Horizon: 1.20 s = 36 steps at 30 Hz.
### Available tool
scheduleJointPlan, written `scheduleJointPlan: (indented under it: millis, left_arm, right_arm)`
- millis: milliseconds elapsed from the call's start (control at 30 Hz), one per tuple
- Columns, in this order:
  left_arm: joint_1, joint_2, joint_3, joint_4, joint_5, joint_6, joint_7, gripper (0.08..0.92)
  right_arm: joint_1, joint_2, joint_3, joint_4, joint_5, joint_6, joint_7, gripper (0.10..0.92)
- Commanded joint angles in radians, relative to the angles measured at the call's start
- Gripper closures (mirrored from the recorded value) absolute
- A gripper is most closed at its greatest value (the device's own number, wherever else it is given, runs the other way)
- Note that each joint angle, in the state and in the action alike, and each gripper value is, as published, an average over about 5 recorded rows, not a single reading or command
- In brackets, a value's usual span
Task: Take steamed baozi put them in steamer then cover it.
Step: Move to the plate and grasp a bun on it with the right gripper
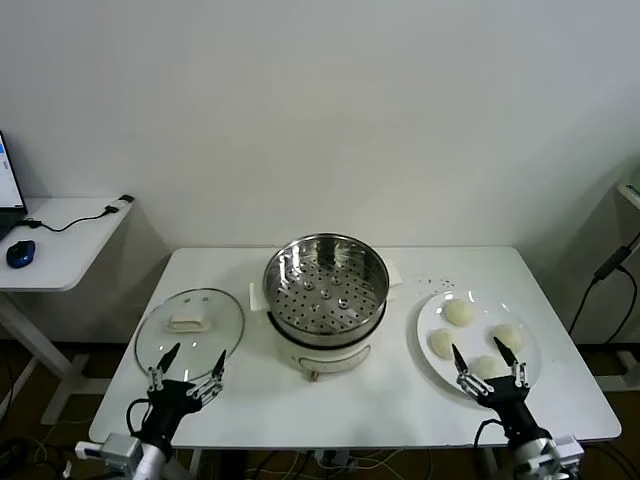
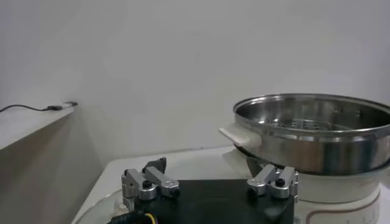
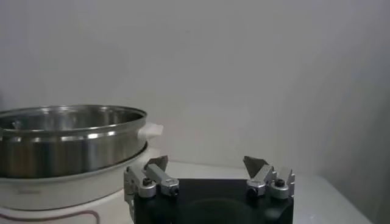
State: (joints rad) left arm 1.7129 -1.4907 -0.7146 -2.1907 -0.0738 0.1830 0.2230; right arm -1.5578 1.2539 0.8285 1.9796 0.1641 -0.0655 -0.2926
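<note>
Four smooth, cream-white steamed baozi [image 1: 459,312] sat on a white plate [image 1: 432,358] right of the shiny, empty steamer [image 1: 326,277]; the glass cover [image 1: 190,326] lay to its left. The white tabletop [image 1: 400,400] stood against a pale wall. Left tool [image 1: 187,373] and right tool [image 1: 490,366] hovered near the front edge, fingers apart.

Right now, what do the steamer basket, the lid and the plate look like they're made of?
Steamer basket: polished steel, judging by its mirror-like reflections and punched holes.
Lid: clear glass, since the table shows through; its cream handle looks plastic.
Plate: glossy white, probably ceramic, possibly plastic.
</note>
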Motion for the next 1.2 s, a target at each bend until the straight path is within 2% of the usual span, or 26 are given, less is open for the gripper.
scheduleJointPlan:
  millis: [33, 133, 333, 467, 567, 633, 767, 933, 1200]
  left_arm:
    - [0.002, -0.003, 0.0, -0.001, 0.001, -0.003, -0.001, 0.177]
    - [0.007, -0.009, -0.001, -0.007, 0.003, -0.006, -0.002, 0.177]
    - [0.026, -0.023, -0.005, -0.027, 0.005, -0.016, -0.008, 0.177]
    - [0.037, -0.033, -0.008, -0.036, 0.017, -0.028, -0.02, 0.177]
    - [0.043, -0.04, -0.012, -0.037, 0.025, -0.038, -0.026, 0.177]
    - [0.048, -0.042, -0.014, -0.037, 0.026, -0.042, -0.028, 0.177]
    - [0.046, -0.041, -0.022, -0.037, 0.024, -0.042, -0.03, 0.177]
    - [0.033, -0.044, -0.023, -0.037, 0.023, -0.034, -0.027, 0.177]
    - [0.05, -0.059, -0.041, -0.037, 0.026, -0.04, -0.03, 0.177]
  right_arm:
    - [0.113, -0.08, 0.089, -0.01, -0.119, -0.13, -0.059, 0.203]
    - [0.219, -0.175, 0.088, -0.053, -0.215, -0.169, -0.138, 0.203]
    - [0.464, -0.386, -0.005, -0.198, -0.349, -0.211, -0.413, 0.203]
    - [0.635, -0.513, -0.109, -0.303, -0.441, -0.21, -0.715, 0.203]
    - [0.805, -0.572, -0.213, -0.425, -0.56, -0.132, -0.952, 0.203]
    - [0.925, -0.598, -0.322, -0.51, -0.631, -0.073, -1.045, 0.203]
    - [1.145, -0.633, -0.6, -0.655, -0.674, 0.027, -1.103, 0.203]
    - [1.36, -0.585, -0.896, -0.792, -0.683, 0.113, -1.127, 0.203]
    - [1.433, -0.41, -0.979, -0.988, -0.772, 0.214, -1.156, 0.203]
